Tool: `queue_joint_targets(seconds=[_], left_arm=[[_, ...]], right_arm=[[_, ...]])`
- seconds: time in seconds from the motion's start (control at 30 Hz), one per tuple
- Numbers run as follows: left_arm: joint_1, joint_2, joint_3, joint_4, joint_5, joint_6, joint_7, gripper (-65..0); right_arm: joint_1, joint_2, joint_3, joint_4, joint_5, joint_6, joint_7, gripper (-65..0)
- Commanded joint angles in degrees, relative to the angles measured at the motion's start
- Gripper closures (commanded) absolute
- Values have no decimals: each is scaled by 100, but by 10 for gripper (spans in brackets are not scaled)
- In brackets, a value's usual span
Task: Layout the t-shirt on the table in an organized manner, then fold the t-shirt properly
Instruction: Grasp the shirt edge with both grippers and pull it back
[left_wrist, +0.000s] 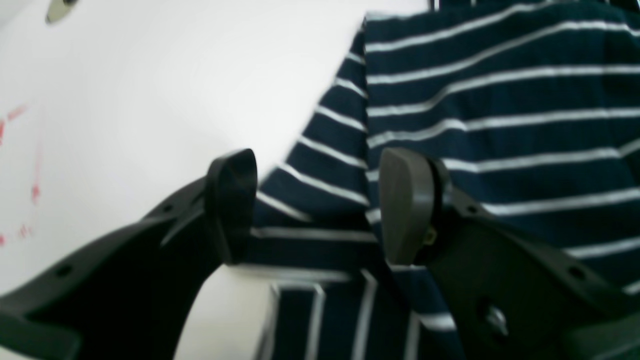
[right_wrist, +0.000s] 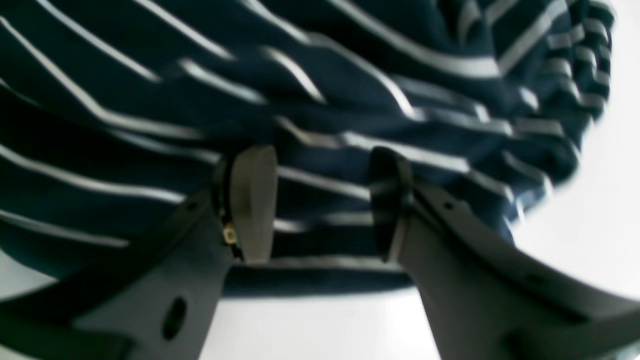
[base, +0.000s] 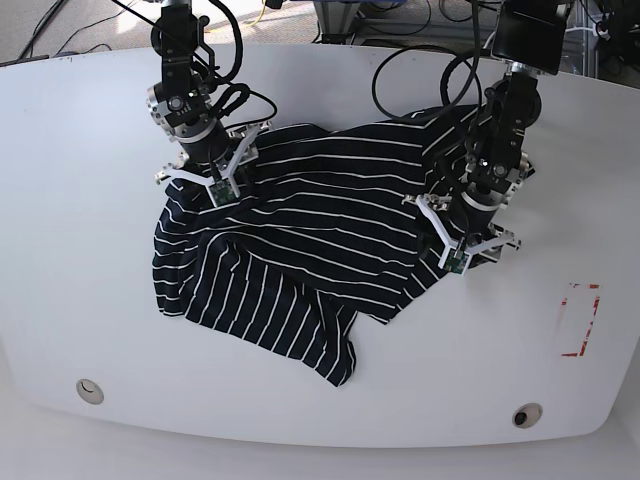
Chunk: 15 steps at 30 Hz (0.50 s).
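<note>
The dark navy t-shirt (base: 300, 240) with thin white stripes lies crumpled across the middle of the white table (base: 100, 300). My left gripper (base: 460, 248) is at the shirt's right edge in the base view. In the left wrist view it (left_wrist: 320, 205) is open, its jaws astride the cloth (left_wrist: 500, 100) at a folded edge. My right gripper (base: 212, 185) is at the shirt's upper left part. In the right wrist view it (right_wrist: 320, 205) is open over the rumpled cloth (right_wrist: 150, 75), close to its hem.
A red-outlined rectangle mark (base: 580, 320) is at the table's right, also seen in the left wrist view (left_wrist: 20, 175). Two round fittings (base: 89, 390) (base: 527, 414) sit near the front edge. Cables (base: 410, 60) trail along the back edge behind both arms.
</note>
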Motion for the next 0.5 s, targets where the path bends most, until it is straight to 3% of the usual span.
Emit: queue_joint_targets(seconds=[0.0,0.2,0.47], left_arm=[[515,149,37,473,178,129,-268,-371],[1082,258,30,706,418,204,-462,-367],[1172,329,74,674,536,303,-367,-365]], right_arm=[[-249,48,310,173,-33,-196,413,-296],[-632,48,755,307,-68,-261,723,-295],[-737,53,711,329,-95,-187,704,-298]])
